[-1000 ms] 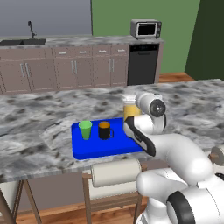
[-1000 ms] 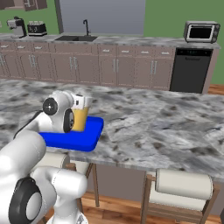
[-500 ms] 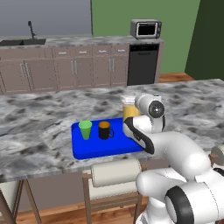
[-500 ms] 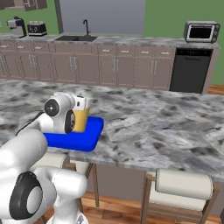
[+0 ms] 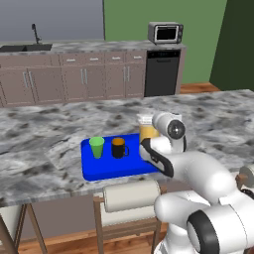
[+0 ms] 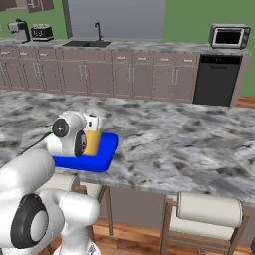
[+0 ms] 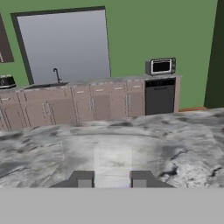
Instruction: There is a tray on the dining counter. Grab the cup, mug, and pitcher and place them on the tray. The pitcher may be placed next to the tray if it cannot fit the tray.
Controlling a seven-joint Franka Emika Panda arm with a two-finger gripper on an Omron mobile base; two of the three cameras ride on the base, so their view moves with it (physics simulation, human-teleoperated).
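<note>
- Held above the right end of the blue tray (image 5: 106,171), the yellow-orange pitcher (image 5: 147,133) is in the pincer (image 7: 111,179), on its way down.
- Left of the pincer, the black mug (image 5: 118,148) and green cup (image 5: 96,147) rest on the tray.
- Underneath lies the marbled dining counter (image 5: 44,149).
- Far beyond the pincer sits a microwave (image 7: 160,66).

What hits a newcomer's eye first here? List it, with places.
The bright blue tray at the near edge of the dining counter stands out, with the green cup and black mug side by side on it. At the tray's right end the white arm's gripper is at the yellow-orange pitcher.
</note>
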